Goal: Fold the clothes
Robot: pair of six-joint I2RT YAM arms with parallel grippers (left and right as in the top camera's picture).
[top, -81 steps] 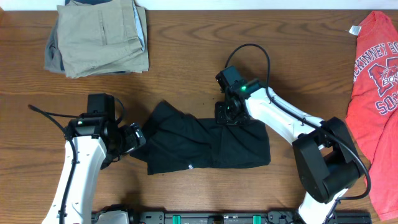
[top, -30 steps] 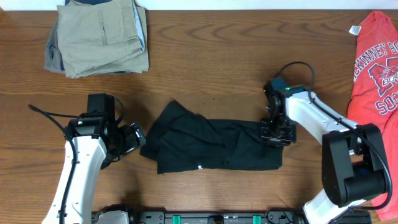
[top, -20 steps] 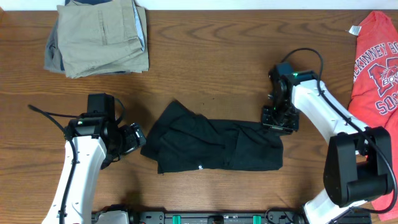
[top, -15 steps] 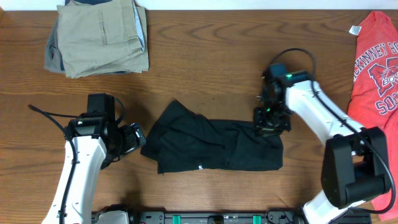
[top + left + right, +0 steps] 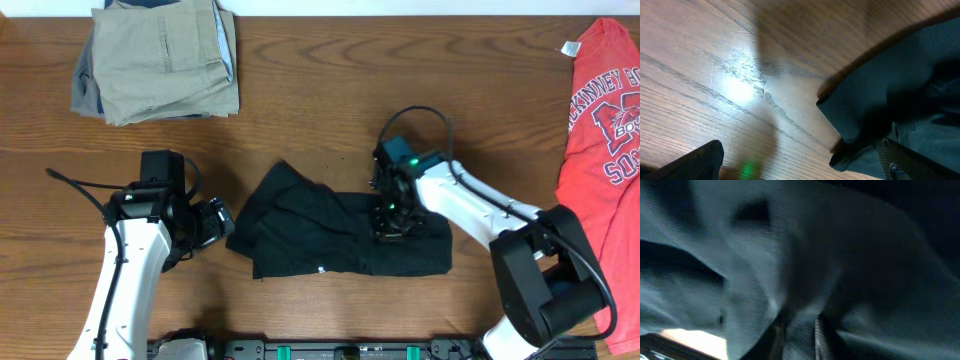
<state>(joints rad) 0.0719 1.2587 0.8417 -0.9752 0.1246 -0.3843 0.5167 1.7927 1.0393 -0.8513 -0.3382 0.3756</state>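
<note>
The clothes (image 5: 310, 235), a black T-shirt, lie crumpled in a wide band at the table's middle front, a small white logo (image 5: 320, 268) near the lower edge. My right gripper (image 5: 392, 218) is down on the shirt's right part. In the right wrist view, dark fabric (image 5: 850, 255) fills the frame and no fold is pinched between the right gripper's (image 5: 797, 335) close-set fingers. My left gripper (image 5: 215, 222) rests just off the shirt's left edge. It (image 5: 805, 167) stands wide open, with a corner of the shirt (image 5: 890, 85) beside its right finger (image 5: 910, 160).
Folded khaki trousers (image 5: 160, 60) sit at the back left. A red T-shirt with white lettering (image 5: 600, 150) hangs over the right edge. Bare wooden table (image 5: 320, 110) lies between them and the black shirt.
My right gripper has moved left from the shirt's right edge to over its right-middle part, closing further on the fabric. The left arm has stayed still.
</note>
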